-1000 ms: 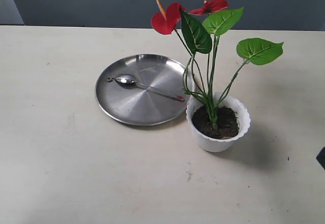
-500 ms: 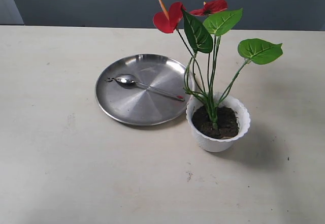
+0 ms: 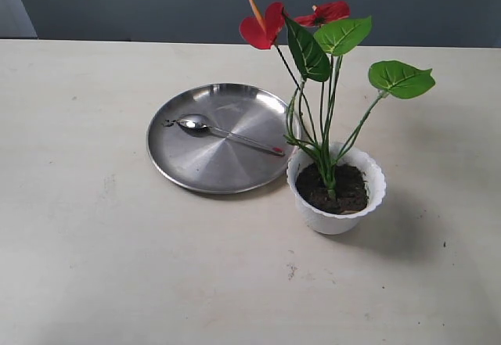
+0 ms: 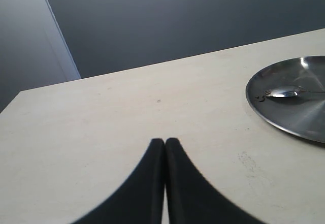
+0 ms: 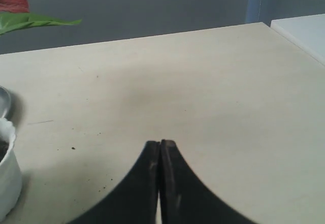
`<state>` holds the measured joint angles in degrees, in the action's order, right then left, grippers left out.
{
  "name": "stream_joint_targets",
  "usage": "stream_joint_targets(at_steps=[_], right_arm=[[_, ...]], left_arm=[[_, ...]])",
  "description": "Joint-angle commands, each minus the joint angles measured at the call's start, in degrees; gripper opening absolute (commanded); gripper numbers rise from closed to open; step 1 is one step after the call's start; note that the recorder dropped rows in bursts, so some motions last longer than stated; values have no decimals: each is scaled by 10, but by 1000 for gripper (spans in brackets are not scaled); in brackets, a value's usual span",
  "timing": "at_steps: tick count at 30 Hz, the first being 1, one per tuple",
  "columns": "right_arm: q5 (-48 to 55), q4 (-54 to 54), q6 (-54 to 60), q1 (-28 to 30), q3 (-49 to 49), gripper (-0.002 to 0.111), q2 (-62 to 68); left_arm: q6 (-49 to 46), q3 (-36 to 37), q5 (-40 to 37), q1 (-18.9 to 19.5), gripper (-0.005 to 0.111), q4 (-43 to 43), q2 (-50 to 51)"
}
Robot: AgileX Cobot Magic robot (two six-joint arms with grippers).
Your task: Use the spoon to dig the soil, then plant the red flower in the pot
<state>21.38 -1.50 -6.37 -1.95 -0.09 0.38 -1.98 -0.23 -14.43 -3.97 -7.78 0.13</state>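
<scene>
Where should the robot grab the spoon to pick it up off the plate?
Probably the handle, near its middle. The spoon lies flat on the steel plate, bowl toward the left, thin handle running right. Come down from above with fingers either side of the handle; the raised plate rim makes a sideways approach awkward.

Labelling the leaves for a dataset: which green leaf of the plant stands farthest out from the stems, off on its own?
The leaf on the right of the exterior view, on a long slanting stem. The other two sit together just under the red blooms.
</scene>
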Motion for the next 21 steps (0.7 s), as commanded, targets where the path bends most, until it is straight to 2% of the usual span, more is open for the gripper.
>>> stream_joint_targets(at_steps=[1,5,17,21], right_arm=[[-7,-10,3,2,1,0,-4],[-7,-10,42,2,1,0,-4],[-7,-8,50,20,1,0,-4],[-7,23,50,20,1,0,-4]], left_arm=[[1,2,5,-3,0,1,-1],[1,2,5,-3,0,1,-1],[1,2,5,-3,0,1,-1],[1,2,5,-3,0,1,-1]])
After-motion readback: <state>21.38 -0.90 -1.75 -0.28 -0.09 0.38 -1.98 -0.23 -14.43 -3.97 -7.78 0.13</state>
